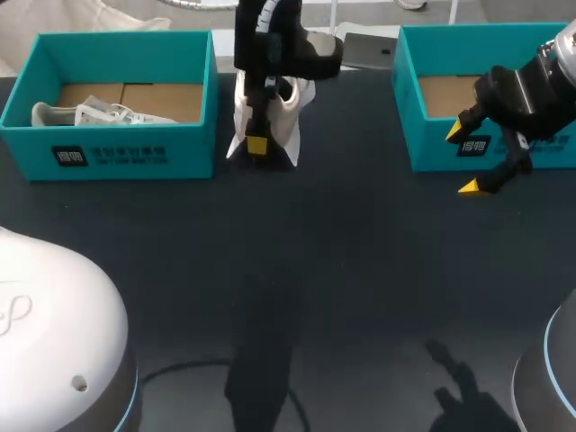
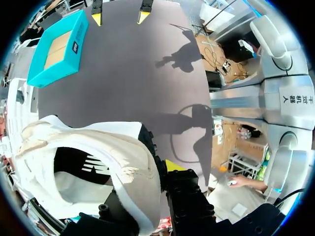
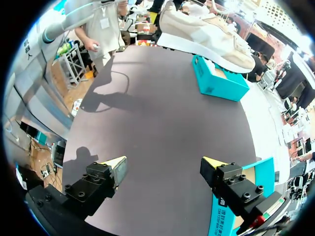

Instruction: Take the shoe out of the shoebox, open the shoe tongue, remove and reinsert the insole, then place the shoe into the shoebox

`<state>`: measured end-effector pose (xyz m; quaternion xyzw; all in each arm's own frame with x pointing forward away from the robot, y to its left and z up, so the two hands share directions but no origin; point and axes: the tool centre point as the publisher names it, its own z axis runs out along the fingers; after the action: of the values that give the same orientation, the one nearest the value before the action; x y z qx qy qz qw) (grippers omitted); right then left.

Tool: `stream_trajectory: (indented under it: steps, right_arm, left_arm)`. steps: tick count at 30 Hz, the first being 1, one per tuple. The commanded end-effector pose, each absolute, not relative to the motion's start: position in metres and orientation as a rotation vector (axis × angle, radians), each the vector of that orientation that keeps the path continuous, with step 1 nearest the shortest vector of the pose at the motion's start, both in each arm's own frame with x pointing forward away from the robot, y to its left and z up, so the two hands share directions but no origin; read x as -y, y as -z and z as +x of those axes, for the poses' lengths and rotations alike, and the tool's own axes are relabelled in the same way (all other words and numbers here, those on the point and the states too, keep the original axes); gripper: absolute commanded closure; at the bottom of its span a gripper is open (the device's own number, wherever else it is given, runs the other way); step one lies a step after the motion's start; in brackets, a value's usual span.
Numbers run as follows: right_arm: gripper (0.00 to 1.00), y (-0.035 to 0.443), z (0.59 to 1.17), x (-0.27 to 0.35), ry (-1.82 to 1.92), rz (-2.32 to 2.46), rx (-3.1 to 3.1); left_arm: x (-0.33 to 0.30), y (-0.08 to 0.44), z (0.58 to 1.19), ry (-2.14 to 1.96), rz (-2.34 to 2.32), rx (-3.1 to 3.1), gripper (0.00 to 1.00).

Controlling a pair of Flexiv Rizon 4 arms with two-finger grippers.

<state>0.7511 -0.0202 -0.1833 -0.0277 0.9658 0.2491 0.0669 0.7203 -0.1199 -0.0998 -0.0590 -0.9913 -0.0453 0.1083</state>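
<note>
The shoe (image 1: 290, 112) is out of its box and is held up at about 12 o'clock above the table (image 1: 342, 270), between the left shoebox (image 1: 135, 153) at 10 o'clock and the right shoebox (image 1: 409, 117) at 2 o'clock. The left gripper (image 1: 257, 142) is clamped on the side wall of its collar, one finger outside and, as far as the left wrist view shows, the other inside the opening. The shoe's lower end is clear of the table. The right gripper (image 1: 463, 160) hangs at roughly 2 o'clock over the front wall of the right shoebox, with its jaws wide and nothing between them. The step in hand looks like placing the shoe into the left shoebox, and that falls to the left arm. The right gripper should stay where it is, open and clear. The left grip should carry the shoe over to the left shoebox and lower it in (a thin collar wall can slip or fold under a pull). A second shoe (image 1: 90, 114) lies in the left shoebox and plays no part.
</note>
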Motion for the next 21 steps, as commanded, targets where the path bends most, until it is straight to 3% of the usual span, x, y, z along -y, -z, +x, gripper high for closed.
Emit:
stream_trajectory:
  steps: [1, 21]
  right_arm:
    - [0.00, 0.184, 0.751, 0.020, -0.748, -0.082, -2.912]
    - [0.00, 0.184, 0.751, 0.020, -0.748, -0.082, -2.912]
  left_arm:
    - [0.082, 0.097, 0.745, 0.075, -0.240, 2.895, 1.00]
    - [-0.103, 0.091, 0.860, 0.265, -0.347, 2.835, 1.00]
